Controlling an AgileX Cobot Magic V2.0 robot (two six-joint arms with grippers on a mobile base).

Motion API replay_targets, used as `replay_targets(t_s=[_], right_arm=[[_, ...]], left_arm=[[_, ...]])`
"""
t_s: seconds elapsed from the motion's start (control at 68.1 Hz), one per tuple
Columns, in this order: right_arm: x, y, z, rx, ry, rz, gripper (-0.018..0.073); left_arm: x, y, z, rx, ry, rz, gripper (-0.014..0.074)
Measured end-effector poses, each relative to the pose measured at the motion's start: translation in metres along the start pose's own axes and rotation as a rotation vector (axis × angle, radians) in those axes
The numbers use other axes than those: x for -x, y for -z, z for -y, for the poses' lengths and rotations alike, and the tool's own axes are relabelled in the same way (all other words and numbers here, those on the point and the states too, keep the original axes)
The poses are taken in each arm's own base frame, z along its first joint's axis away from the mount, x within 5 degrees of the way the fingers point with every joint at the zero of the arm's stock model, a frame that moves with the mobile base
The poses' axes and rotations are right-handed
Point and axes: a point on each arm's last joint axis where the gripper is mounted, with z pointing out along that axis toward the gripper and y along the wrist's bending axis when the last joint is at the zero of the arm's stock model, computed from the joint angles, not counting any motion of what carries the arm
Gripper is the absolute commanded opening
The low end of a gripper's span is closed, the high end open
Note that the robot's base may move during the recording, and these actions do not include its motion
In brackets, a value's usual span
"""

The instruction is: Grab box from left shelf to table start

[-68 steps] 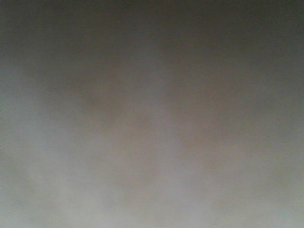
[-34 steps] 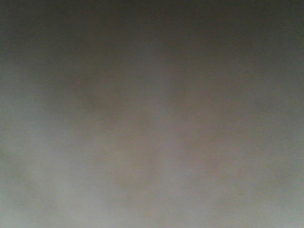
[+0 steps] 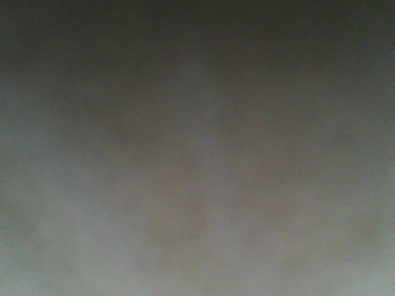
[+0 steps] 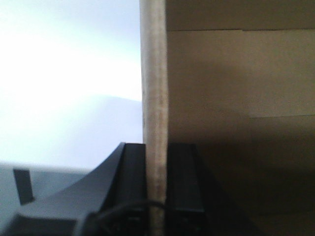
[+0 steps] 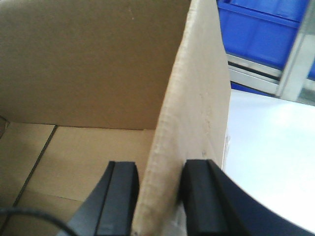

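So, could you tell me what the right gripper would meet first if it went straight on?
Probably the box wall that the right gripper straddles: it would run deeper between the jaws; depth is unclear.

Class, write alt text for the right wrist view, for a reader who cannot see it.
The right end effector clamps the upright wall of an open cardboard box, one finger inside and the other outside. Past the wall are a white surface and blue bins in a metal shelf.
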Motion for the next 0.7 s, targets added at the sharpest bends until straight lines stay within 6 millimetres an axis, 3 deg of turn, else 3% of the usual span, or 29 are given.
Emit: replay_targets(t_s=[0.705], right_arm=[[-0.0032, -0.0029, 0.0007, -0.001, -0.007, -0.033, 0.0057]], left_arm=[[0.0003, 0.0, -0.0006, 0.006, -0.004, 0.003, -0.01]])
